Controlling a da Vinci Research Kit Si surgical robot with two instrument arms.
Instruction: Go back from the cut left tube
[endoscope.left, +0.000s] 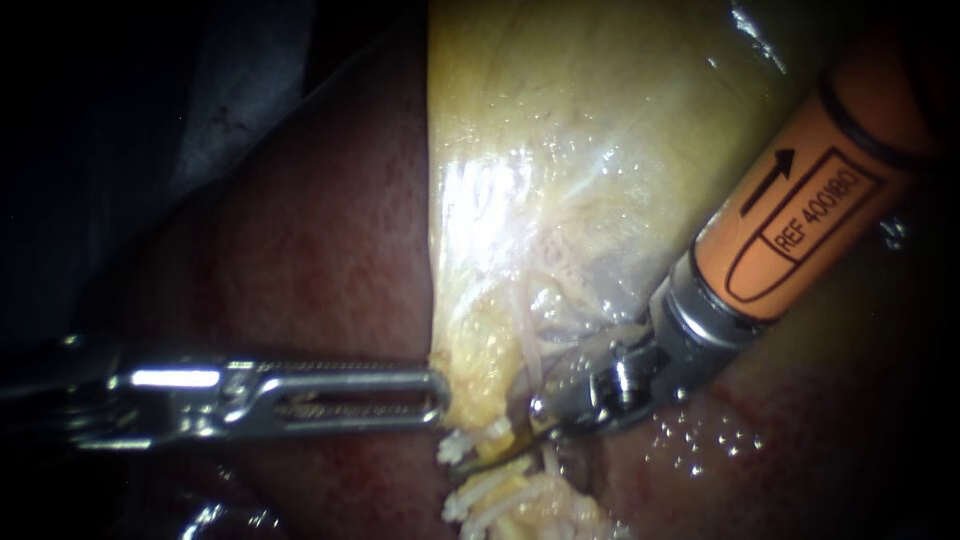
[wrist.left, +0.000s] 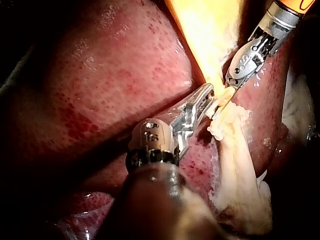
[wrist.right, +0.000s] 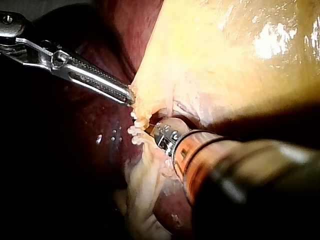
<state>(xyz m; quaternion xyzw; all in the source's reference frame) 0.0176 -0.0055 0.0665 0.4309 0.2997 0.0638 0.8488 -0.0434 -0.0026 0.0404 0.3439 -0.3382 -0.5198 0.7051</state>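
Endoscope view shows the left instrument (endoscope.left: 440, 398) coming in level across the dark red liver (endoscope.left: 300, 250), its slotted jaws closed on the lower edge of the pale yellow gallbladder (endoscope.left: 560, 150). Just below that grip sits a small cluster of white clips (endoscope.left: 455, 447), and a second cluster lies a little lower on a pale stump, the cut tube (endoscope.left: 530, 500); a gap shows between the two clipped ends. The right instrument (endoscope.left: 495, 455), with an orange collar on its shaft, slants down from the upper right, and its thin curved blades appear to lie together, holding nothing, with the tip reaching into that gap beside the clips. Left wrist view has the left instrument (wrist.left: 209, 96) pinching the gallbladder's (wrist.left: 205, 30) edge, the other instrument's tip (wrist.left: 226, 97) close ahead of it, and the pale strand of the tube (wrist.left: 235, 155) trailing away over the liver (wrist.left: 100, 85). Right wrist view shows the white clips (wrist.right: 134, 131) just beside the right instrument's metal tip, which is mostly hidden by tissue there.
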